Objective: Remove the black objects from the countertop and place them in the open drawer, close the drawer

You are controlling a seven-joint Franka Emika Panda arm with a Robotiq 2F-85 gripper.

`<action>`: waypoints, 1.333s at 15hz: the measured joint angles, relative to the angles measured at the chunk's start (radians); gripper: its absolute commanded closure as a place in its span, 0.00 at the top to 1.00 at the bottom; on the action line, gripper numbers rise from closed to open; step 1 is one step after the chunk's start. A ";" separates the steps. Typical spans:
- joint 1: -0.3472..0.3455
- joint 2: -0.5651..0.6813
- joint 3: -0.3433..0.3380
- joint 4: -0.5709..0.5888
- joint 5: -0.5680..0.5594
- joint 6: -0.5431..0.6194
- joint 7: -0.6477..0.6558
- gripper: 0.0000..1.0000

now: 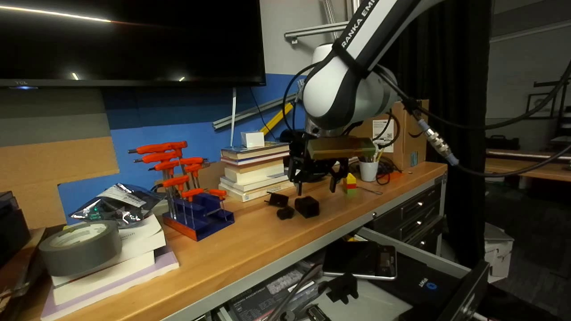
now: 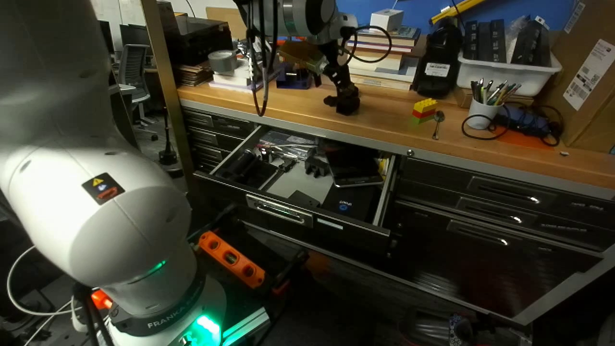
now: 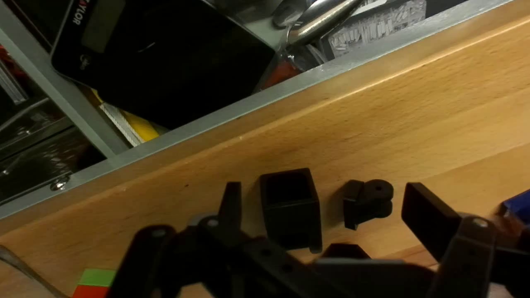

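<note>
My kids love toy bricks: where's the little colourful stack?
In an exterior view, the brick stack stands right of centre on the countertop, just left of the spoon.

Objects (image 1: 307, 207) on countertop (image 1: 254, 243) above drawer (image 2: 350, 235)

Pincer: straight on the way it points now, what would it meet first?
Probably the boxy black object, which shows between the open pincer's fingertips in the wrist view. Depth is unclear; the fingertips might straddle it and reach the countertop first.
</note>
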 measured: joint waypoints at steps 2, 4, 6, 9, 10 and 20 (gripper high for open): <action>0.026 0.058 -0.035 0.047 -0.019 0.002 0.004 1.00; 0.053 0.116 -0.070 0.097 -0.033 0.003 0.007 1.00; 0.081 0.171 -0.107 0.146 -0.048 0.003 0.010 1.00; 0.112 0.242 -0.156 0.211 -0.052 0.003 0.011 1.00; 0.120 0.264 -0.169 0.231 -0.052 0.003 0.011 1.00; 0.147 0.362 -0.211 0.335 -0.037 -0.018 0.016 0.27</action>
